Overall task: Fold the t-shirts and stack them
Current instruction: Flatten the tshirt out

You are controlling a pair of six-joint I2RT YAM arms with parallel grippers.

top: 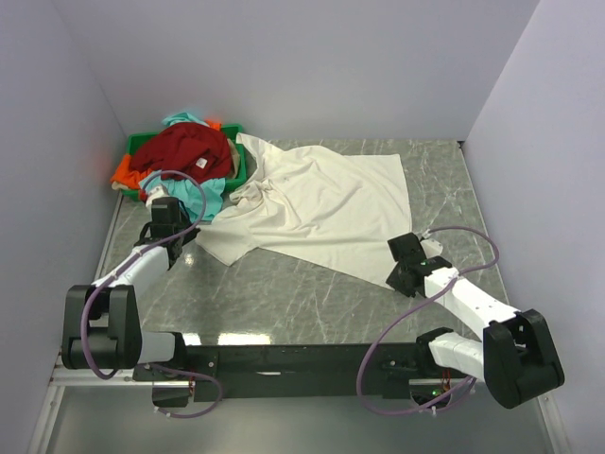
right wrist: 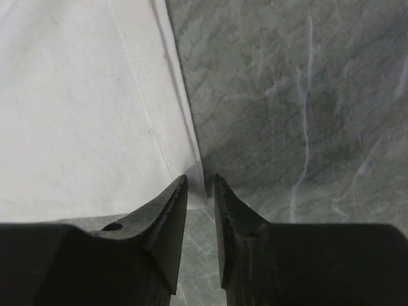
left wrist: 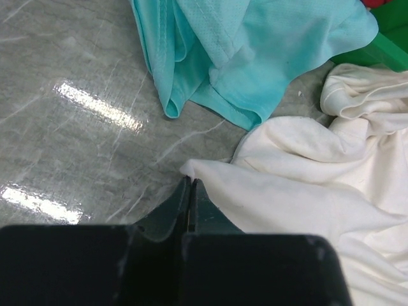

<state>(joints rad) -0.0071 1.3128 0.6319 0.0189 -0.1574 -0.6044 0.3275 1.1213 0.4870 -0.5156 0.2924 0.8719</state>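
Observation:
The cream-white t-shirt (top: 321, 203) lies spread out and creased on the grey marble table. My left gripper (top: 180, 232) is at its left corner. In the left wrist view the jaws (left wrist: 190, 181) are pressed together with the corner of the cream-white shirt (left wrist: 306, 191) pinched at their tips. My right gripper (top: 408, 270) is at the shirt's near right corner. In the right wrist view its jaws (right wrist: 201, 182) stand a narrow gap apart, with the hem corner of the shirt (right wrist: 83, 108) between the tips. The dark red t-shirt (top: 184, 151), orange t-shirt (top: 125, 173) and teal t-shirt (top: 194, 194) are piled at the back left.
A green plastic bin (top: 238, 165) at the back left holds the pile. The teal shirt (left wrist: 255, 51) spills over it onto the table just beyond my left gripper. Walls close the table on the left, back and right. Bare marble (top: 284, 293) lies between the shirt and the arm bases.

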